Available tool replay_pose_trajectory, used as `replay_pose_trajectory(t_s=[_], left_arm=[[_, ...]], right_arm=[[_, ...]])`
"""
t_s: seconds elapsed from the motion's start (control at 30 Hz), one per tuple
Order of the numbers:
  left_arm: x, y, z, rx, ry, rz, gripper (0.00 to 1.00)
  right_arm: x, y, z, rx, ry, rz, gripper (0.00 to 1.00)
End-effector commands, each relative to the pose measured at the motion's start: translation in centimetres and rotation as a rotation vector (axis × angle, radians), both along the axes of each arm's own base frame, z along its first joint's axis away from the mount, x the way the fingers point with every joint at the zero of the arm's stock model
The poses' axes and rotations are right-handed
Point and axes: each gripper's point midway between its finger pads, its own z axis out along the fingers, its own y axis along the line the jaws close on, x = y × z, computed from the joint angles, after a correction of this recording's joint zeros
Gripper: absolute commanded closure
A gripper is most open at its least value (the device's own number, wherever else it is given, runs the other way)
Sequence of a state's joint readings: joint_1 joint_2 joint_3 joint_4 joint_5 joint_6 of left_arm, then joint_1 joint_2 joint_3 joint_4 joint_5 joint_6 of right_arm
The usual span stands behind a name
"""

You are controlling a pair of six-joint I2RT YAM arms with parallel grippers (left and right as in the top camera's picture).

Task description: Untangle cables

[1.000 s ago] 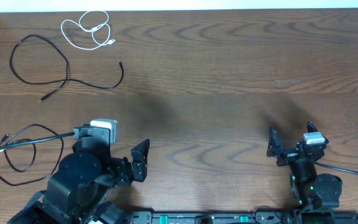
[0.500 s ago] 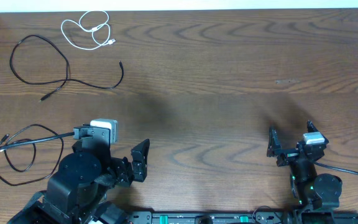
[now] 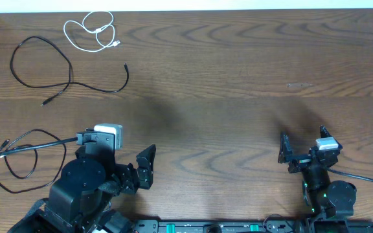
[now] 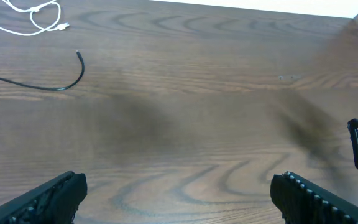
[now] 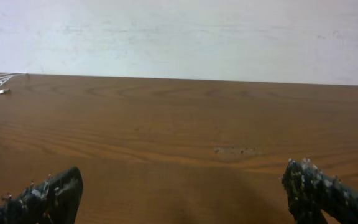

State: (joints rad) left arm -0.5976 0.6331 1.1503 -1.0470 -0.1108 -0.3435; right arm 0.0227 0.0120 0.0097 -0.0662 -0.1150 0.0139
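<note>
Separately, white cable coils, black cables loop.

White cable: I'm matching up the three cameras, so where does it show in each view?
Overhead: the white cable lies coiled at upper left, near the far edge.
Left wrist: top-left corner, partly cut off by the frame.
Right wrist: far left edge, only a small part visible.
Shared landmark: the faint scuff on the wood, seen in all three.
</note>
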Motion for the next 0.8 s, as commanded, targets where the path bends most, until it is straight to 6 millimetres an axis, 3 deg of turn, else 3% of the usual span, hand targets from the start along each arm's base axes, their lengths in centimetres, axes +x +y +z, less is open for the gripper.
replay_pose_trajectory(t_s=[0.0, 0.17, 0.5, 0.77], left_arm=[[0.0, 0.0, 0.0, -0.003, 0.002, 0.006, 0.00], [0.0, 0.1, -0.1, -0.001, 0.006, 0.006, 0.00], [-1.7, 1.2, -2.6, 0.073, 0.112, 0.007, 0.00], [-1.4, 2.5, -3.8, 0.064, 0.136, 0.073, 0.00]], right_arm=[[0.0, -0.1, -0.1, -0.012, -0.002, -0.006, 0.01], [0.0, -0.1, -0.1, -0.012, -0.002, -0.006, 0.01], [0.0, -0.1, -0.1, -0.012, -0.002, -0.006, 0.01], [0.0, -0.1, -0.1, -0.012, -0.002, -0.006, 0.01]])
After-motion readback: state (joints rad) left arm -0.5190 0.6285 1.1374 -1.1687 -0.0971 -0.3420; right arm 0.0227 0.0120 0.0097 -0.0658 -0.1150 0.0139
